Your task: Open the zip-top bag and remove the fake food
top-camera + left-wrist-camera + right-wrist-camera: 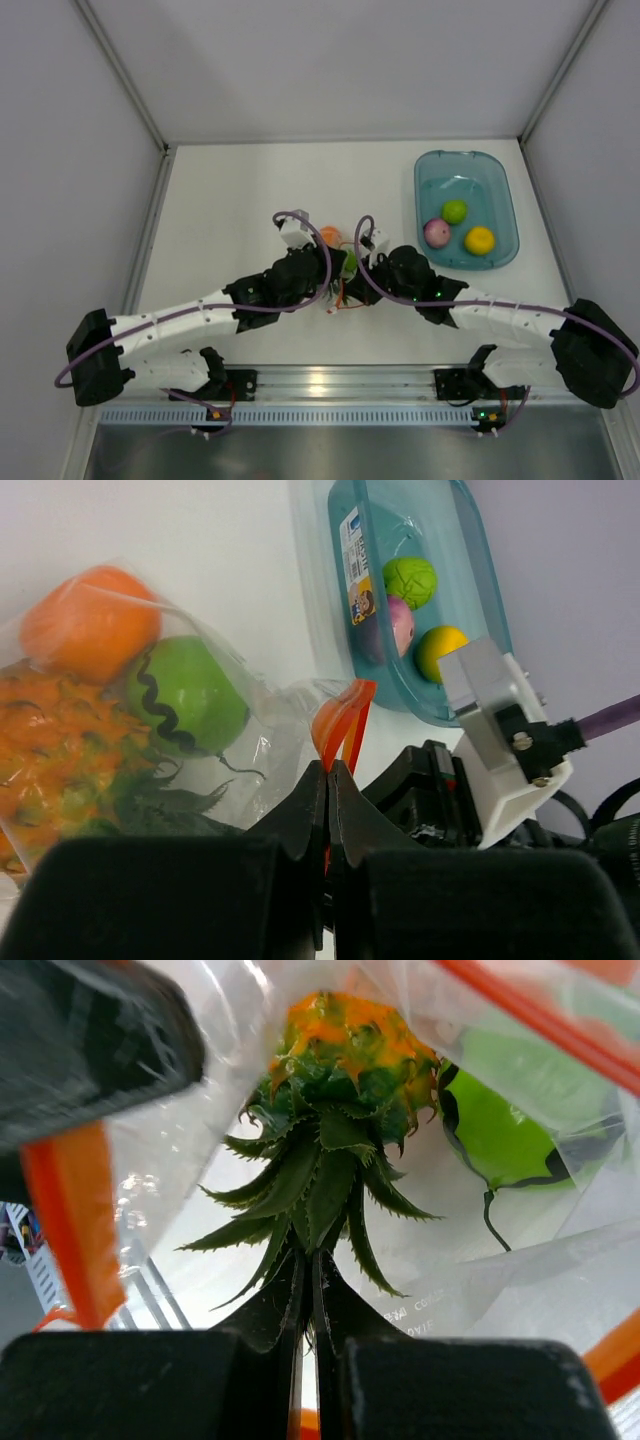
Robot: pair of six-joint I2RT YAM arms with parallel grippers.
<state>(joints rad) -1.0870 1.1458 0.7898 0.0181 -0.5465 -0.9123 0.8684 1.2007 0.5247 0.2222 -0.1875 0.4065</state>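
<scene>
Now left gripper (328,772) clamps zip-top bag (268,728) strip; right gripper (308,1265) pinches pineapple (345,1060) crown inside.

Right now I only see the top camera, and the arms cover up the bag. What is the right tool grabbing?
Observer: The right tool is shut on the green crown leaves of the pineapple, reaching in through the open mouth of the zip-top bag.
Operator: What about the left tool?
Observer: The left tool is pinched shut on the bag's orange-red zip strip.
Operator: What else is in the bag?
Observer: Beside the pineapple there is an orange piece and a green fruit with a black squiggle on it.
</scene>
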